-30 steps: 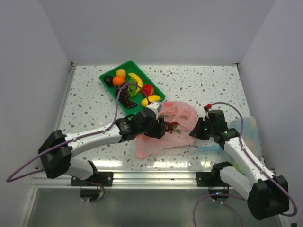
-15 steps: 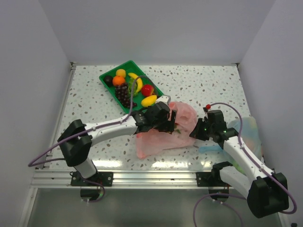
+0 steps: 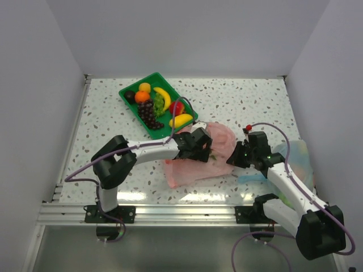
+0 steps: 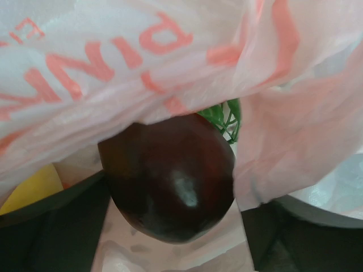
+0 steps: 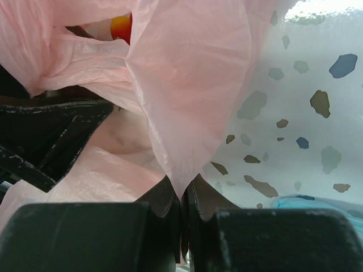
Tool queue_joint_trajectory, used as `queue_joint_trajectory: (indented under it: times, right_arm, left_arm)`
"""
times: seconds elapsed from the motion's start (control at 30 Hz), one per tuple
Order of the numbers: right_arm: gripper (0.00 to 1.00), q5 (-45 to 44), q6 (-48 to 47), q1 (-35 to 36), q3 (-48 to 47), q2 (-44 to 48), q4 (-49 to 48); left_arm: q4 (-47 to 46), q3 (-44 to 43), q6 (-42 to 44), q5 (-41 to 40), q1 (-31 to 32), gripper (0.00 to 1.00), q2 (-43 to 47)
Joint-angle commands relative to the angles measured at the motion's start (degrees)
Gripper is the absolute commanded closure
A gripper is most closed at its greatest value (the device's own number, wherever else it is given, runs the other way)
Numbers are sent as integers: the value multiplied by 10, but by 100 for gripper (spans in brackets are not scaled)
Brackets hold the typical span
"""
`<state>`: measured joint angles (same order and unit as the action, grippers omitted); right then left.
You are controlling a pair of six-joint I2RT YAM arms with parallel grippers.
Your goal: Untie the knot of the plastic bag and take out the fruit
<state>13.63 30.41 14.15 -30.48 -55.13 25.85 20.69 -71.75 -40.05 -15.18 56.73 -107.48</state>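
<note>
Left gripper (image 4: 176,198) fingers stood apart, one on each side of a dark red fruit (image 4: 170,175). From where I stood I could not tell whether they were touching it. That fruit lay inside the plastic bag (image 3: 187,173), dead ahead at the gripper's 12 o'clock, blunt end toward the fingers and long axis running away from them. Pink film draped over its far half. A yellow piece (image 4: 25,190) showed at its 9 o'clock, and green leaves (image 4: 224,116) poked out at about 1 o'clock.

On the table the bag lay mid-front, with the left arm reaching into its open mouth from the 9 o'clock side. I could not make out a knot anywhere. The right gripper (image 5: 182,204) was pinched tight on a fold of the bag's film at the bag's 3 o'clock edge. The green tray (image 3: 129,90), with several fruits in it, sat at the bag's 11 o'clock. I judged the left arm much the nearer for the pick, needing only to close.
</note>
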Motion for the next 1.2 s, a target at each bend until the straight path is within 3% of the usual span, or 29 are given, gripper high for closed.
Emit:
queue_joint_trajectory:
  times: [0.0, 0.2, 0.43, 0.57, 0.73, 0.87, 1.0, 1.17]
  right_arm:
    - [93, 15, -6, 1, 5, -6, -19]
    - [93, 16, -5, 2, 4, -12, -21]
    - [93, 13, -6, 1, 2, -14, -18]
    - [93, 12, -6, 2, 1, -16, -18]
    - [93, 12, -8, 2, -3, -19, -16]
    - [93, 8, -11, 2, -6, -14, -10]
    - [93, 6, -11, 2, -6, -8, -5]
    - [93, 3, -15, 2, -8, 0, 2]
  left_arm:
    - [-16, 5, -6, 0, 2, 14, 9]
    - [-14, 15, 9, -8, 3, 50, 69]
    - [35, -4, 24, 8, 2, 57, 173]
    - [76, -70, 38, 13, -19, 58, 213]
    - [94, -113, 67, 42, -116, 55, 223]
    - [90, -127, 92, 59, -207, 53, 181]
    - [82, -143, 106, 71, -256, 41, 100]
    - [83, -157, 110, 60, -294, 11, 45]
